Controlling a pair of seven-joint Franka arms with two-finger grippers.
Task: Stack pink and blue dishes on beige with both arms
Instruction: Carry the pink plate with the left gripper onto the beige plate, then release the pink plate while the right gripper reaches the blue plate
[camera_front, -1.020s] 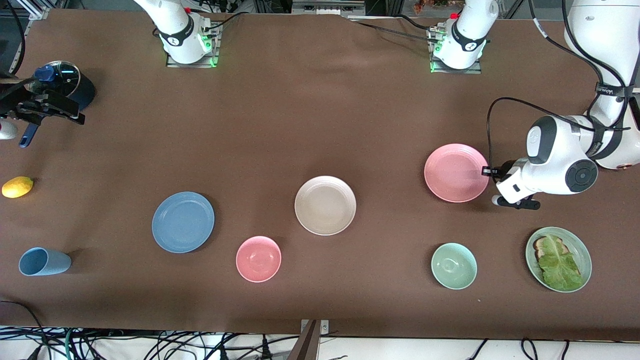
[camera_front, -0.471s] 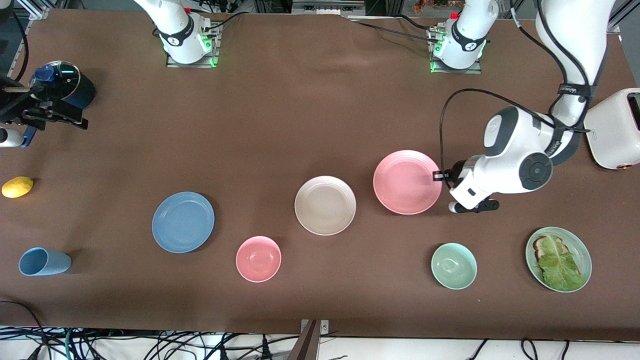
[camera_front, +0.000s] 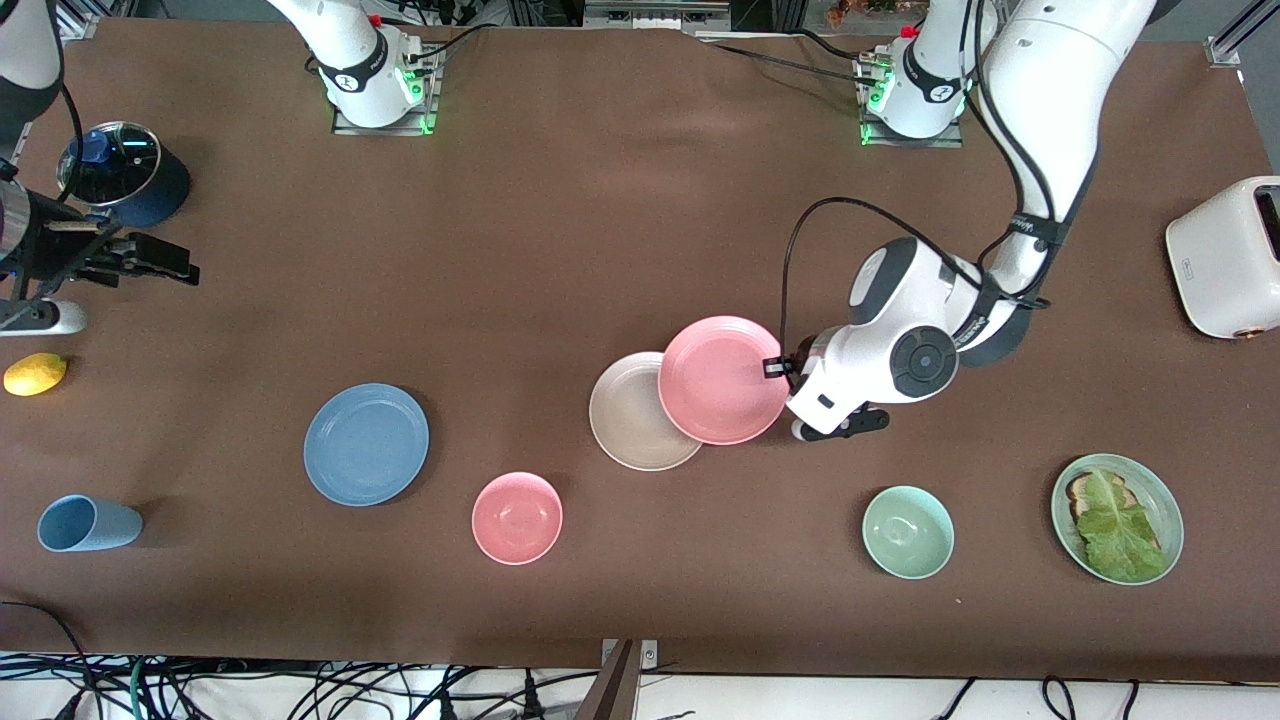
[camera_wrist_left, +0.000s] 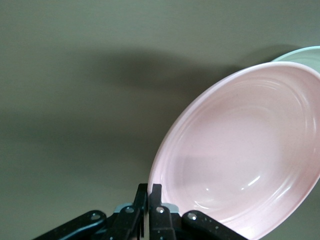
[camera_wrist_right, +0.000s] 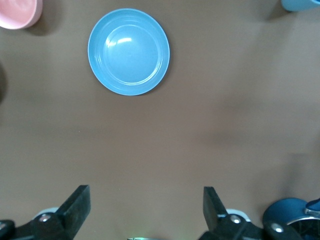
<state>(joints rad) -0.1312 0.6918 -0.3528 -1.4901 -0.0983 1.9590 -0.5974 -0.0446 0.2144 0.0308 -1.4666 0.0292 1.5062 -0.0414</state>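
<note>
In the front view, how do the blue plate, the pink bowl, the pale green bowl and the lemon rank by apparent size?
Largest to smallest:
1. Blue plate.
2. Pink bowl and pale green bowl: they look alike, so no ranking between them.
3. Lemon.

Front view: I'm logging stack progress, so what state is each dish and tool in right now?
pink plate: held at its rim, partly over the beige plate
beige plate: flat on table, partly covered
blue plate: flat on table, untouched
left tool: shut on pink plate
right tool: open, holding nothing
</note>
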